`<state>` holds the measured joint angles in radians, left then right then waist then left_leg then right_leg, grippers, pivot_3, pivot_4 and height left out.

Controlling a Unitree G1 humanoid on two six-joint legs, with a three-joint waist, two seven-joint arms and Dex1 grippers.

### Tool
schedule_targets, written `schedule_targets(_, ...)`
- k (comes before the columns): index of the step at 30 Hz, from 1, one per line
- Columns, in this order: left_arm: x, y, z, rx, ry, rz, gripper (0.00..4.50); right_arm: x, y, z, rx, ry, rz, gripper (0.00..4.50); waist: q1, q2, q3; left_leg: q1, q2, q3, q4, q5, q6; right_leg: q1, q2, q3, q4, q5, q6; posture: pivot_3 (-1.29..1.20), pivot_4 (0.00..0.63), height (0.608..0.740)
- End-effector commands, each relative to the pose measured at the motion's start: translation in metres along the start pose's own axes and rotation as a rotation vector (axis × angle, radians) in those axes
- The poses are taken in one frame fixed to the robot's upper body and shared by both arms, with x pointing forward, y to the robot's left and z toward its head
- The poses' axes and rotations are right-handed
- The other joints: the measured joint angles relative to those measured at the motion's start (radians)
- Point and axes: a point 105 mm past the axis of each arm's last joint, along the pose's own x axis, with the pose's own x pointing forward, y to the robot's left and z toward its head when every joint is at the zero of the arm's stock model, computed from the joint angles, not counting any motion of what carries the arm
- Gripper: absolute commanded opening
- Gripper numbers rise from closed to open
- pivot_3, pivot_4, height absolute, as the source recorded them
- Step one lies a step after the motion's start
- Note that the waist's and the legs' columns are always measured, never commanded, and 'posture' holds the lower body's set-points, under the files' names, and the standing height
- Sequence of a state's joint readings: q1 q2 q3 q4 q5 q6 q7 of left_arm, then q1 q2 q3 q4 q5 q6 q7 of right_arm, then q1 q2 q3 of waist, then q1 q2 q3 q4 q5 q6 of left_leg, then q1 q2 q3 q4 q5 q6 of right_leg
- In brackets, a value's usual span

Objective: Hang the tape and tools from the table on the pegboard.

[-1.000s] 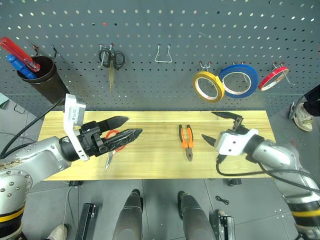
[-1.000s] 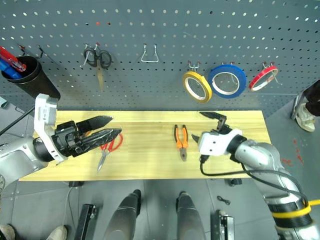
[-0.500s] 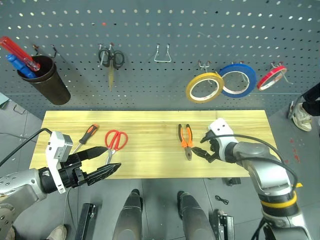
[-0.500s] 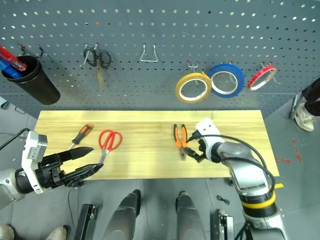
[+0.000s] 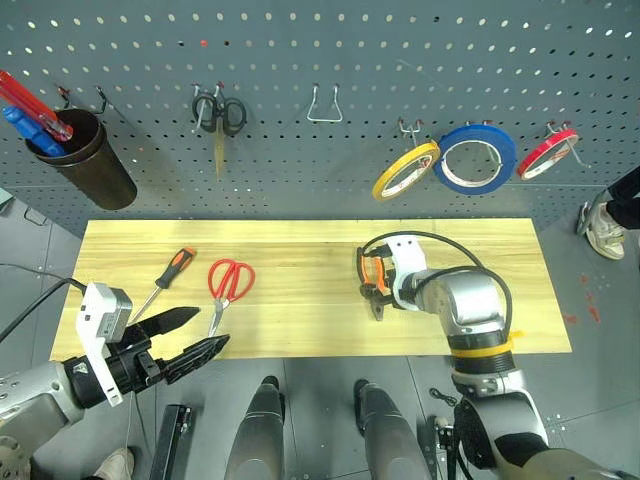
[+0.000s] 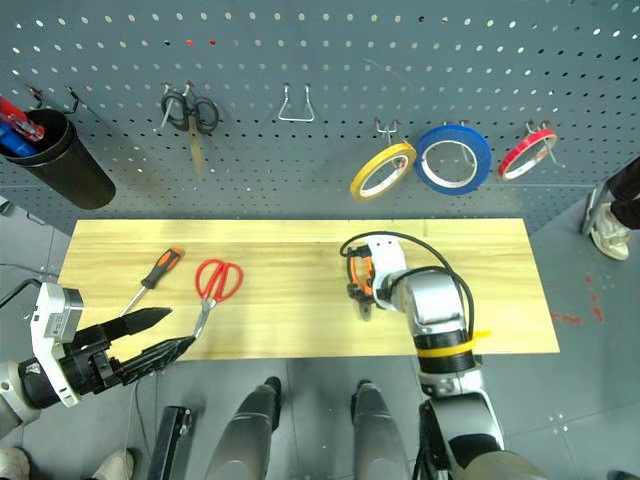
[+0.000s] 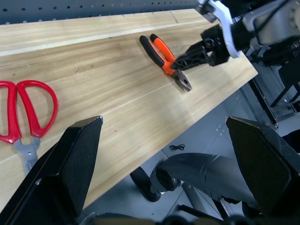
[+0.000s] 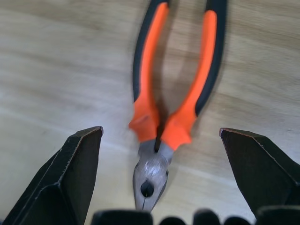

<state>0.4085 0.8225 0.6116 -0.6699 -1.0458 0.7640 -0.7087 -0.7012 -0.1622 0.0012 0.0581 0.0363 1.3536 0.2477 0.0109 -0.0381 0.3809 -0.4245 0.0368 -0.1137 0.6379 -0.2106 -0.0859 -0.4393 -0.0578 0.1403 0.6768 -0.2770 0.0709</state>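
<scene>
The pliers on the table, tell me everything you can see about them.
The pliers have orange-and-black handles and grey metal jaws with a pivot rivet. They lie flat on the pale wooden table, right of centre, handles toward the pegboard, jaws toward the near edge. The right gripper is open over them, a finger on either side, not gripping them.

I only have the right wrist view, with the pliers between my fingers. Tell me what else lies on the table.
Observer: The red-handled scissors and the screwdriver lie on the left part of the table.
Operator: Report the left gripper.
Observer: The left gripper is open and empty, near the table's front left corner.
Operator: Locate the tape.
Observer: The yellow tape hangs on the pegboard, beside the blue ring.
</scene>
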Motion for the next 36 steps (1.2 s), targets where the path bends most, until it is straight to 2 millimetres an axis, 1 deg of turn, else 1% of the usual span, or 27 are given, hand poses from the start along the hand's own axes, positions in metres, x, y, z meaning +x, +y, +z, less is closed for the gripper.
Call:
schedule_targets(1, -0.002, -0.006, 0.004, 0.02, -0.013, -0.007, 4.5, 0.001, -0.002, 0.017, 0.022, -0.038, -0.034, 4.46, -0.002, 0.0, 0.0, 0.0, 0.0, 0.0, 0.0, 0.0, 0.0, 0.0, 0.0, 0.0, 0.0, 0.0, 0.0, 0.2, 0.412, 0.74)
schedule_targets(4, -0.002, -0.006, 0.004, 0.017, -0.013, -0.007, 4.5, 0.007, 0.001, 0.024, 0.008, -0.049, -0.05, 4.46, -0.003, 0.0, 0.0, 0.0, 0.0, 0.0, 0.0, 0.0, 0.0, 0.0, 0.0, 0.0, 0.0, 0.0, 0.0, 0.2, 0.413, 0.74)
schedule_targets(8, -0.002, -0.008, 0.003, 0.014, -0.013, -0.008, 4.5, 0.014, 0.004, 0.025, 0.02, -0.041, -0.054, 4.46, -0.001, 0.0, 0.0, 0.0, 0.0, 0.0, -0.002, 0.0, 0.0, 0.0, 0.0, 0.0, -0.002, 0.0, 0.0, 0.21, 0.407, 0.74)
schedule_targets(11, -0.004, -0.01, 0.002, 0.012, -0.009, -0.006, 4.5, 0.021, 0.009, 0.02, 0.023, -0.023, -0.053, 4.46, -0.002, 0.0, 0.0, 0.0, 0.0, 0.0, -0.004, 0.0, 0.0, 0.0, 0.0, 0.0, -0.004, 0.0, 0.0, 0.22, 0.407, 0.74)
schedule_targets(17, -0.006, -0.012, 0.001, 0.01, -0.003, -0.001, 4.5, 0.027, 0.011, 0.014, 0.018, -0.007, -0.059, 4.46, -0.001, 0.0, 0.0, 0.0, 0.0, 0.0, -0.006, 0.0, 0.0, -0.001, 0.0, 0.0, -0.006, 0.0, 0.0, 0.23, 0.403, 0.74)
schedule_targets(20, -0.006, -0.013, 0.0, 0.011, -0.002, 0.0, 4.5, 0.028, 0.017, 0.016, 0.011, -0.017, -0.045, 3.62, -0.001, 0.0, 0.0, 0.0, 0.001, 0.0, -0.007, 0.0, 0.0, -0.001, 0.0, 0.0, -0.006, 0.0, 0.0, 0.24, 0.398, 0.74)
schedule_targets(22, -0.006, -0.013, 0.0, 0.012, -0.004, 0.001, 4.5, 0.027, 0.019, 0.016, 0.003, -0.018, -0.038, 2.91, -0.002, 0.0, 0.0, 0.0, 0.001, 0.0, -0.007, 0.0, 0.0, -0.001, 0.0, 0.0, -0.006, 0.0, 0.0, 0.24, 0.394, 0.74)
schedule_targets(23, -0.006, -0.013, 0.0, 0.013, -0.005, 0.001, 4.5, 0.027, 0.02, 0.016, 0.0, -0.018, -0.035, 2.75, -0.002, 0.0, 0.0, 0.0, 0.001, 0.0, -0.007, 0.0, 0.0, -0.001, 0.0, 0.0, -0.006, 0.0, 0.0, 0.24, 0.394, 0.74)
schedule_targets(27, -0.005, -0.014, 0.001, 0.017, -0.008, -0.009, 4.5, 0.024, 0.022, 0.014, -0.002, -0.018, -0.025, 2.75, -0.002, 0.0, 0.0, 0.0, 0.001, 0.0, -0.008, 0.0, 0.0, -0.001, 0.0, 0.0, -0.006, 0.0, 0.0, 0.24, 0.387, 0.74)
schedule_targets(29, -0.004, -0.014, 0.004, 0.02, -0.017, -0.014, 4.5, 0.02, 0.025, 0.016, 0.013, -0.03, 0.011, 2.75, -0.001, 0.0, 0.0, 0.0, 0.001, 0.0, -0.009, 0.0, 0.0, -0.001, 0.0, 0.0, -0.007, 0.0, 0.0, 0.24, 0.387, 0.74)
schedule_targets(32, -0.003, -0.015, 0.008, 0.023, -0.035, -0.02, 4.5, 0.004, 0.035, 0.022, -0.078, -0.091, 0.094, 2.75, 0.002, 0.0, 0.0, -0.001, 0.001, 0.0, -0.01, 0.0, 0.0, -0.001, 0.0, -0.001, -0.01, 0.0, 0.0, 0.24, 0.386, 0.74)
schedule_targets(34, -0.003, -0.016, 0.009, 0.013, -0.045, -0.023, 4.5, -0.015, 0.049, 0.028, -0.091, -0.153, 0.207, 2.75, 0.002, 0.0, 0.0, -0.003, 0.001, 0.0, -0.01, 0.0, 0.0, -0.002, 0.0, -0.001, -0.012, 0.0, 0.0, 0.23, 0.383, 0.74)
schedule_targets(36, -0.003, -0.017, 0.008, 0.006, -0.047, -0.022, 4.5, -0.04, 0.066, 0.035, -0.126, -0.247, 0.324, 2.75, 0.001, 0.0, 0.0, -0.005, 0.001, 0.0, -0.011, 0.0, 0.0, -0.004, 0.0, -0.002, -0.012, 0.0, 0.0, 0.22, 0.386, 0.74)
